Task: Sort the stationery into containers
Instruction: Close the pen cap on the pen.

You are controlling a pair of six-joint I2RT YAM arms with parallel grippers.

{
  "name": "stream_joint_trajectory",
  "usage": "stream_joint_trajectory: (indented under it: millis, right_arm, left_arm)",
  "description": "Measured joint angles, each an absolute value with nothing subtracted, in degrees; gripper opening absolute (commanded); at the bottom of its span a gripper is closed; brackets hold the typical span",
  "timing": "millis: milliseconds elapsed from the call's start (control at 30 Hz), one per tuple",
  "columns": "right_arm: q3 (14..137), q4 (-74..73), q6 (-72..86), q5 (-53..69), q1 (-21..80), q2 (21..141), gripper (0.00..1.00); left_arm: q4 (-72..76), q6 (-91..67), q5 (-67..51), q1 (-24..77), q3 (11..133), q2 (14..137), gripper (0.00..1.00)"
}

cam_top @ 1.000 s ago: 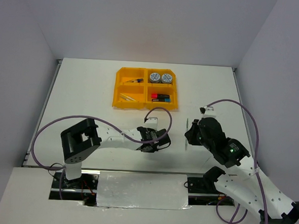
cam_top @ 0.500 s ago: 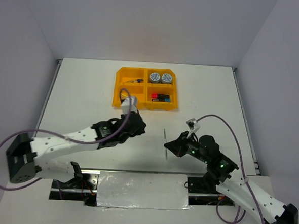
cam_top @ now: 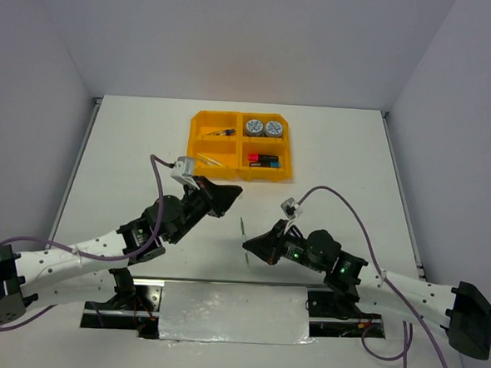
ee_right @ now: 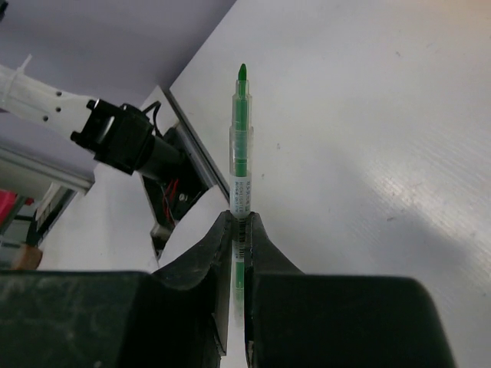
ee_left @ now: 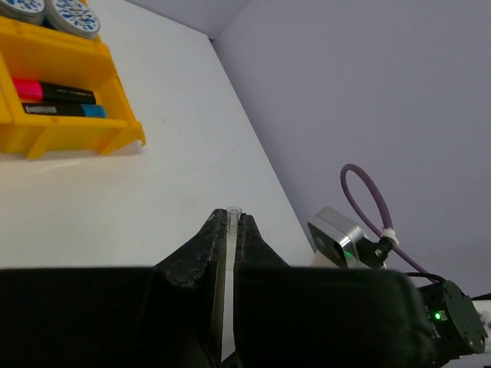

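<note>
1. The left hand [ee_left: 232,224] is closed on a small clear pen [ee_left: 232,211] cap (its open rim shows), just short of the orange tray [cam_top: 194,147].
2. The right hand [ee_right: 239,222] grips a green pen [ee_right: 241,146] above the tabletop [cam_top: 348,148].
3. The tape rolls [cam_top: 264,128] and highlighters [cam_top: 262,160] lie in the tray's right compartments.

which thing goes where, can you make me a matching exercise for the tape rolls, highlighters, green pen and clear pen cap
Things:
1. tape rolls
2. highlighters
3. green pen
4. clear pen cap

Places:
a. clamped in the right gripper
b. far right compartment of the tray
c. clamped in the left gripper
d. near right compartment of the tray

Pairs: 1-b, 2-d, 3-a, 4-c
</note>
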State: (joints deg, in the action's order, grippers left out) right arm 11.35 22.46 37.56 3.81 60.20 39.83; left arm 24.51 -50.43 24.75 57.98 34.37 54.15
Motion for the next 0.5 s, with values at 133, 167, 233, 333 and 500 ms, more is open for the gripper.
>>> stream_joint_trajectory:
  millis: [133, 167, 233, 333, 500]
  right_arm:
    - [13.6, 23.1, 36.9, 0.6, 60.7, 41.6, 0.0]
    - [14.2, 23.2, 36.5, 0.0, 60.7, 41.8, 0.0]
    - [15.1, 23.1, 36.1, -0.7, 60.8, 41.9, 0.0]
    - [16.2, 23.1, 35.3, -1.3, 60.9, 42.1, 0.0]
    - [17.1, 22.9, 34.5, -1.8, 60.9, 42.9, 0.0]
  left_arm:
    - [26.3, -49.5, 23.2, 57.9, 34.4, 54.1, 0.0]
    - [26.3, -49.5, 23.0, 57.9, 34.4, 54.1, 0.0]
    - [26.1, -49.5, 22.9, 57.9, 34.4, 54.1, 0.0]
    - [26.0, -49.5, 22.8, 57.9, 34.4, 54.2, 0.0]
    - [26.0, -49.4, 22.7, 57.9, 33.7, 54.2, 0.0]
